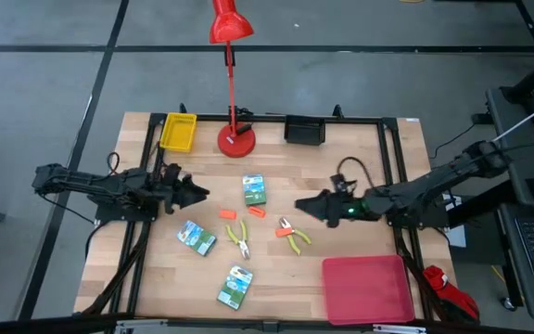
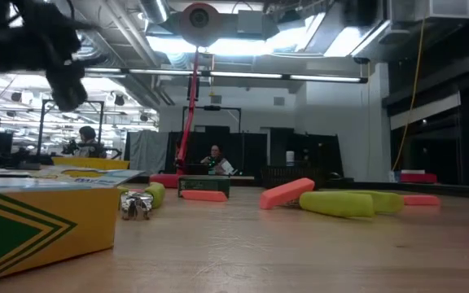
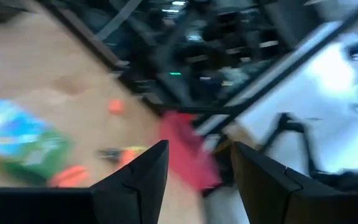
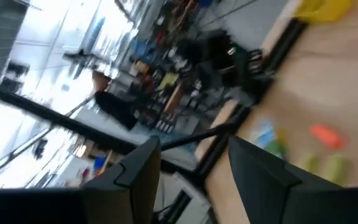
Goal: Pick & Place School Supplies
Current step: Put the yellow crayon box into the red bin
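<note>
Three green-white-yellow packs lie flat on the wooden table: one (image 1: 254,190) in the middle, one (image 1: 196,237) left of centre, one (image 1: 235,286) near the front edge. Between them lie small orange pieces (image 1: 227,214) (image 1: 256,211) and two tools with yellow-green handles (image 1: 239,238) (image 1: 292,237). My left gripper (image 1: 197,193) hovers open left of the middle pack, fingers pointing right. My right gripper (image 1: 299,206) hovers open right of the items, pointing left. The left wrist view shows open fingers (image 3: 197,168); the right wrist view shows the same (image 4: 194,158).
A red desk lamp stands on its base (image 1: 237,142) at the far edge, between a yellow tray (image 1: 178,132) and a black tray (image 1: 304,130). A red tray (image 1: 367,288) lies at the near right corner. A dark frame rail (image 1: 392,167) borders the table.
</note>
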Tool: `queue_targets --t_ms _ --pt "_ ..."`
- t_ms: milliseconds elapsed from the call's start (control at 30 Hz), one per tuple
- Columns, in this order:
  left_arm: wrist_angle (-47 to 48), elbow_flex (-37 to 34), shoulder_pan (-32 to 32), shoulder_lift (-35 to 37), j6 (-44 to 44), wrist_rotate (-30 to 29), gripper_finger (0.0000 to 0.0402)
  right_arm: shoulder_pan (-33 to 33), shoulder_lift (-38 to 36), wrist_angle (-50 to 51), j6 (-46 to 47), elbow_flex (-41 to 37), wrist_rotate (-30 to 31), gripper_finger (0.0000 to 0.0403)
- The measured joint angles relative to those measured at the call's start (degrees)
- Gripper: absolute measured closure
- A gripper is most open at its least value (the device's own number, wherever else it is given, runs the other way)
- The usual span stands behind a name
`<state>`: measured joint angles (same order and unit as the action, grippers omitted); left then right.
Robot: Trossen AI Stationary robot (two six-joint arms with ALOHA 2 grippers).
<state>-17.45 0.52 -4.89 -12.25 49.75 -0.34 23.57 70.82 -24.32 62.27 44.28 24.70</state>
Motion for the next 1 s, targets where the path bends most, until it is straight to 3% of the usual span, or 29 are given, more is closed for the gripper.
queue_targets --t_ms 200,333,433,533,767,1000 --pt "-16.6 0.0 -4.2 0.0 3.7 6.8 0.0229 -1.6 10.9 15.6 1.2 12.4 -13.5 0.0211" --pt "-21.7 0.2 -8.0 0.0 6.2 8.9 0.0229 -3.5 18.0 21.5 5.3 14.8 -26.4 0.0211" --pt "-15.8 0.8 -11.1 -0.6 7.4 6.3 0.0229 -4.1 22.8 19.7 7.4 14.8 -32.3 0.0211" --pt "-7.1 2.1 -14.7 -2.5 7.1 -0.6 0.0229 -4.7 27.0 19.0 9.3 14.9 -36.6 0.0211" --pt "11.3 7.4 -21.1 -11.1 11.7 -14.3 0.0229 -5.7 34.3 9.8 16.1 14.9 -41.9 0.0211" --pt "20.3 15.3 -23.9 -22.0 10.2 -17.8 0.0229 -5.5 36.0 10.2 13.9 16.3 -44.1 0.0211"
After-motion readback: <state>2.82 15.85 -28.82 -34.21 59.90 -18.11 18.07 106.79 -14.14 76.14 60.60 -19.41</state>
